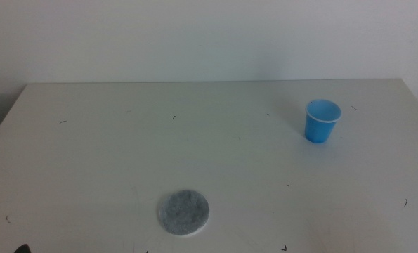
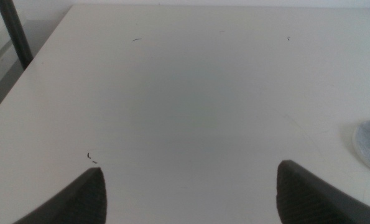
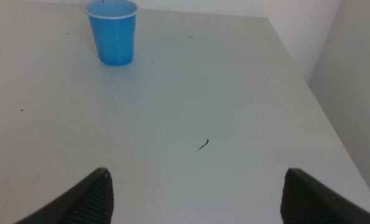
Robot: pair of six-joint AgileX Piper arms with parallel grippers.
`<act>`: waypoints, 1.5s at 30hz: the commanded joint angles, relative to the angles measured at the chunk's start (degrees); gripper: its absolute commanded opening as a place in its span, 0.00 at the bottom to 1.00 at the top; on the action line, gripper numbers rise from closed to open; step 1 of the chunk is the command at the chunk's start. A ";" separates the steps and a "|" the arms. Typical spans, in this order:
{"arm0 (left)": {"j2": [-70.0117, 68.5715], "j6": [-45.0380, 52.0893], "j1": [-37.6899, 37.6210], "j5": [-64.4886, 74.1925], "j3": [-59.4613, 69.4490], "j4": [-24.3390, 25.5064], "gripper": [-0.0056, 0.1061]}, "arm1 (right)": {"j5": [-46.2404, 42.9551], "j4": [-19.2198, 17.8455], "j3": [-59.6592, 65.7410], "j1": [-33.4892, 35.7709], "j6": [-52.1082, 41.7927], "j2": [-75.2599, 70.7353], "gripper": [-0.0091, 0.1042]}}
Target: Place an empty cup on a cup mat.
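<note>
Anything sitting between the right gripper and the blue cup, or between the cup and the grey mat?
Nothing visible. The right gripper, jaws open, faces the upright cup across bare table. From the cup to the cup mat the tabletop shows only small dark marks. The left gripper waits open beside the mat.

Cup [image 1: 323, 121] far right on table [image 1: 110, 140]; cup mat [image 1: 184, 212] near front, well apart.

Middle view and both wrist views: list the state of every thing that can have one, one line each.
Small bright blue tapered plastic cup: upright, empty, on the table's far right, apart from the mat.
Flat round speckled grey cup mat: lying flat near the front edge, nothing on it.
Left gripper: open, empty, above bare table beside the mat.
Right gripper: open, empty, short of the cup.
</note>
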 commanded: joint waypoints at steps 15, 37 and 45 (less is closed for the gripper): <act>-0.73 -0.62 0.06 -3.88 -0.34 0.02 0.99 | 2.26 -0.25 -18.91 -0.41 -0.28 13.42 0.85; -0.73 -0.62 0.06 -3.88 -0.34 0.02 0.99 | 20.97 2.55 -65.83 2.50 0.75 55.88 0.85; -0.73 -0.62 0.06 -3.88 -0.34 0.02 0.99 | 30.31 7.22 -84.36 2.50 -1.38 72.33 0.85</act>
